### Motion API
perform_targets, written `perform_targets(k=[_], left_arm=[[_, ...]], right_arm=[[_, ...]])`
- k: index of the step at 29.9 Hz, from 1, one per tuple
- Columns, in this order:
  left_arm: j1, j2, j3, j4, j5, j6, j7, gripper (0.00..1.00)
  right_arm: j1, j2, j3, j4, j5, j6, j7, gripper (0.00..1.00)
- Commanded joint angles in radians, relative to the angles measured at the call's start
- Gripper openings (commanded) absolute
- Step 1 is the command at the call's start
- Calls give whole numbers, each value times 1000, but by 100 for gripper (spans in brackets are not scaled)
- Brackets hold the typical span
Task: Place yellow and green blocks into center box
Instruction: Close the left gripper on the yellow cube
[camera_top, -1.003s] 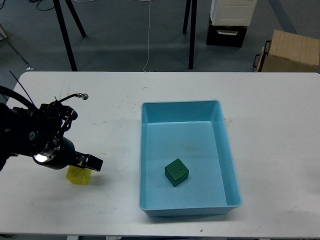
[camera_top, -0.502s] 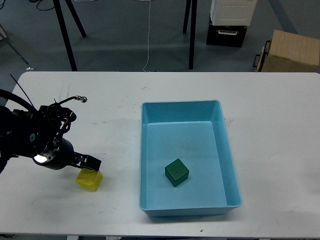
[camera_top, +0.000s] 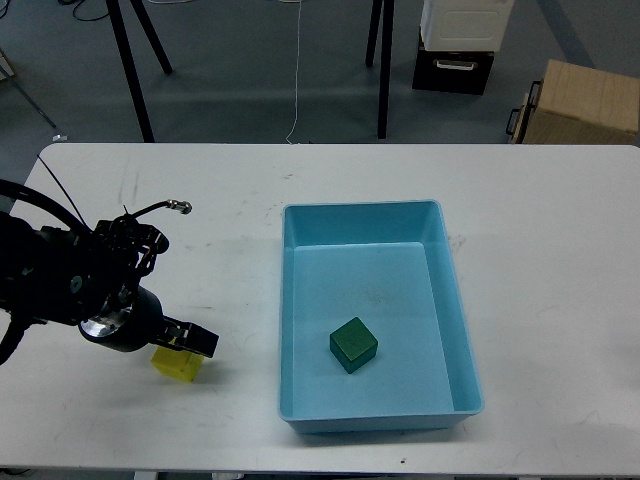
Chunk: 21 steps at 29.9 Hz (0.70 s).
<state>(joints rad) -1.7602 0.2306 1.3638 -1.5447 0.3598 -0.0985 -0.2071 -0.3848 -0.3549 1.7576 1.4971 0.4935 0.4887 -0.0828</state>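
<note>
Green block (camera_top: 353, 345) already lies inside the blue box (camera_top: 440, 225), while left of the box my left gripper (camera_top: 186, 342) pinches the yellow block (camera_top: 174, 364), which next needs lifting over the box's wall.

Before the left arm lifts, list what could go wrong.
1. The left gripper partly hides the small yellow block, so the grasp cannot be confirmed; it may slip out.
2. The blue plastic box has a raised left wall; a low carry could clip it.
3. Dropping onto the green cube could bounce the block.
</note>
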Motion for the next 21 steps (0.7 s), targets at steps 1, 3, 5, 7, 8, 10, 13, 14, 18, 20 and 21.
perform_targets(k=[1,3,5,7,8,10,13,14,18,20,21], left_arm=[[27,-2,0,1,1,25,0,99],[30,-2,3,1,1,48,0,98],[30,-2,9,2,2,65,-8,87],[27,-4,15,2,4,69,-20,67],[27,-5,17,1,4,74,-18,61],[28,-22,18,0,4,98,-9,49],[28,-53,58,-11,4,147,-6,24],[28,-63,73,-12,5,166,-6,23],[28,-71,81,-17,7,210,-17,1],[15,-60,87,-23,8,218,-21,0],[4,-56,92,-28,10,220,-25,0]], right_arm=[[0,1,-3,2,0,0,0,100],[0,1,-4,2,0,0,0,100],[0,1,-4,2,-1,0,0,100],[0,1,-4,2,0,0,0,100],[0,1,-4,2,0,0,0,100],[0,1,-4,2,-1,0,0,100],[-2,-1,-3,2,-1,0,0,100],[-2,-1,-3,2,0,0,0,100],[-2,-1,0,2,0,0,0,100],[-3,-1,0,2,0,0,0,100],[-3,-1,0,2,0,0,0,100]])
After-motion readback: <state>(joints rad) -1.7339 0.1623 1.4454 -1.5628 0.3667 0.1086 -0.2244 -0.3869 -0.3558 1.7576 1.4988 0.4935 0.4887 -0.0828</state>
